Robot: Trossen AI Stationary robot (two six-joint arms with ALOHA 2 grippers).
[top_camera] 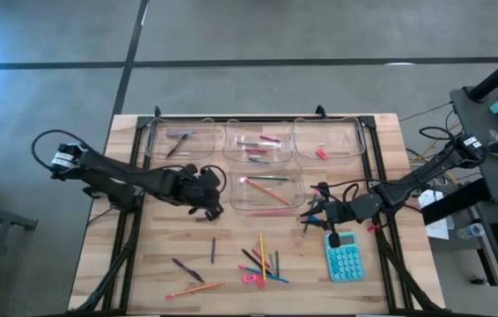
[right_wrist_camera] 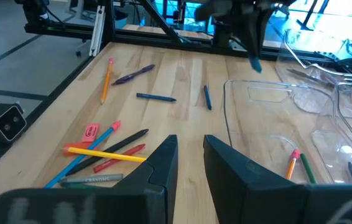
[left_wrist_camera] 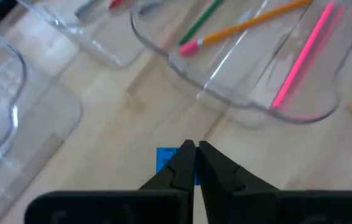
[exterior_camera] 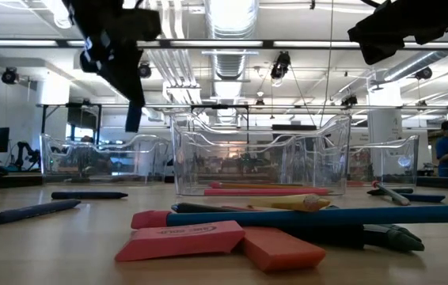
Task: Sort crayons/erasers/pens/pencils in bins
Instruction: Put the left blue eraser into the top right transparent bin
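The left end effector (top_camera: 207, 210), clamped on a thin blue stick (left_wrist_camera: 163, 160) beside the front bin (top_camera: 237, 204), must next reach the stick's bin (top_camera: 353, 151).

In the left wrist view, the left gripper's closed fingers (left_wrist_camera: 191, 163) hid most of a thin blue stick (left_wrist_camera: 165, 159), so only its edge showed. In the low view, both arms ran off the top edge, and a blue stick (exterior_camera: 137, 116) hung beneath the left one; its kind could not be told. In the high view, the items inside the three far bins (top_camera: 253, 141) were thin sticks and a red eraser. The right wrist view cut off the front bin (right_wrist_camera: 275, 134) at the picture's edge.
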